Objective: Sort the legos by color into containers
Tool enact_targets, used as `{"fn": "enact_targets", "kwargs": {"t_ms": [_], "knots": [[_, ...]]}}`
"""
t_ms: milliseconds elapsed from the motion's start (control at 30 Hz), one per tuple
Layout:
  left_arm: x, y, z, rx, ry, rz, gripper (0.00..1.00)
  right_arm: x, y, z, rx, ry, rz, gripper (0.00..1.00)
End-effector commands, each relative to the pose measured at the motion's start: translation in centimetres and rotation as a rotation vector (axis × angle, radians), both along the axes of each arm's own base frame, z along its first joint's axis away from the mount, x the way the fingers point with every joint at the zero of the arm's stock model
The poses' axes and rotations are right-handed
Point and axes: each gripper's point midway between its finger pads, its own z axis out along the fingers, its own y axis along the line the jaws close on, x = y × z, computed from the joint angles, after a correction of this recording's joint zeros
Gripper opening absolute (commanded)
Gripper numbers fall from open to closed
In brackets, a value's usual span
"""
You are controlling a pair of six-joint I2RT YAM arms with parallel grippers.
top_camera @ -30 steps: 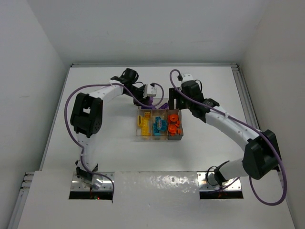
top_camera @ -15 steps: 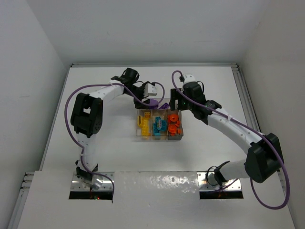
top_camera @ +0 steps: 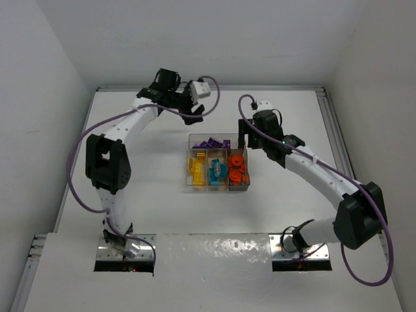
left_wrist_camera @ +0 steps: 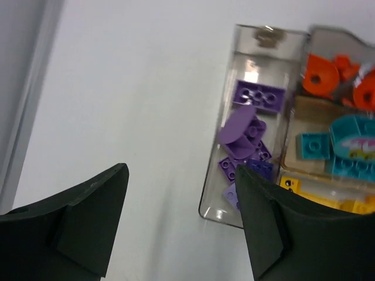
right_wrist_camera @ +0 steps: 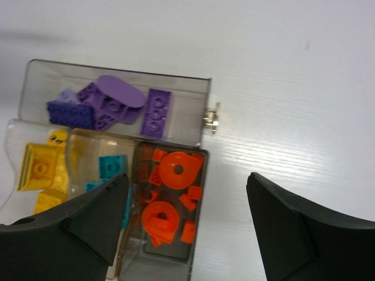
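Left end effector (left_wrist_camera: 181,175) and right end effector (right_wrist_camera: 187,177): jaws apart, empty. A low pass could clip the tray (right_wrist_camera: 117,65), spilling legos (right_wrist_camera: 176,167).

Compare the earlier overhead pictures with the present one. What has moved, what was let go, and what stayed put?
The left hand has pulled back from above the tray, up and a little toward the far edge of the table. It now stands open with nothing between its fingers. Whether it dropped a brick among the purple legos cannot be told. The right hand stayed open by the tray's right end, barely shifting. The tray and its yellow, blue and orange bricks did not move.
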Motion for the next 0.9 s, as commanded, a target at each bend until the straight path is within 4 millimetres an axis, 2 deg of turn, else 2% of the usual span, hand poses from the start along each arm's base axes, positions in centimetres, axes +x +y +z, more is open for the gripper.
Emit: {"fn": "enact_targets", "kwargs": {"t_ms": [0,33,67,133,167,200,233,267,300,333,367,400,500,533,633,733,833,867], "knots": [[3.2,5.7,8.6,-0.191,-0.001,0.449,0.71,1.6,-4.1,2.2,-0.027,-0.035,-0.151,0.8],[4.7,8.7,9.7,-0.213,-0.025,0.567,0.71,1.4,-4.9,2.3,-0.018,-0.025,-0.174,0.8],[5.7,11.6,11.2,-0.204,-0.065,0.713,0.72,1.9,-7.0,2.3,-0.012,-0.02,-0.232,0.81],[6.0,15.8,12.0,-0.142,-0.1,0.873,0.74,1.9,-9.3,2.3,0.011,0.01,-0.301,0.81],[5.7,17.5,12.8,-0.114,-0.13,0.949,0.78,2.2,-12.1,2.2,0.02,0.025,-0.377,0.82],[5.2,20.3,12.5,-0.03,-0.159,1.082,0.8,2.0,-13.1,2.2,0.046,0.05,-0.411,0.84],[4.7,21.6,12.4,0.007,-0.174,1.142,0.83,2.0,-15.7,2.0,0.058,0.066,-0.483,0.85],[3.5,24.1,12.0,0.062,-0.195,1.272,0.86,1.9,-16.8,2.0,0.067,0.076,-0.516,0.86],[2.6,25.3,11.6,0.088,-0.2,1.329,0.88,1.5,-17.9,1.9,0.079,0.095,-0.561,0.88],[1.6,26.2,9.7,0.126,-0.169,1.371,0.91,1.2,-19.8,1.8,0.089,0.102,-0.616,0.91],[0.4,27.3,10.2,0.12,-0.179,1.418,0.92,0.9,-20.4,1.7,0.093,0.11,-0.634,0.92],[-0.5,28.6,9.4,0.124,-0.152,1.462,0.95,0.6,-20.9,1.6,0.094,0.124,-0.646,0.94],[-3.2,30.3,6.2,0.109,-0.024,1.554,0.96,-0.2,-21.8,1.4,0.106,0.156,-0.676,0.97],[-4.2,30.5,4.5,0.115,0.026,1.58,0.96,-0.4,-22.1,1.3,0.114,0.163,-0.686,0.99],[-6.1,30.4,1.2,0.161,0.122,1.584,0.96,-0.7,-21.9,1.0,0.134,0.18,-0.704,0.99],[-7.4,29.8,-0.5,0.164,0.16,1.553,0.94,-1.4,-22.0,1.2,0.172,0.185,-0.775,0.99],[-8.2,30.1,-0.5,0.149,0.112,1.554,0.94,-2.5,-22.3,1.6,0.189,0.158,-0.826,0.99],[-8.2,30.1,-0.3,0.139,0.098,1.557,0.94,-3.1,-22.7,1.2,0.175,0.153,-0.846,0.99]]}}
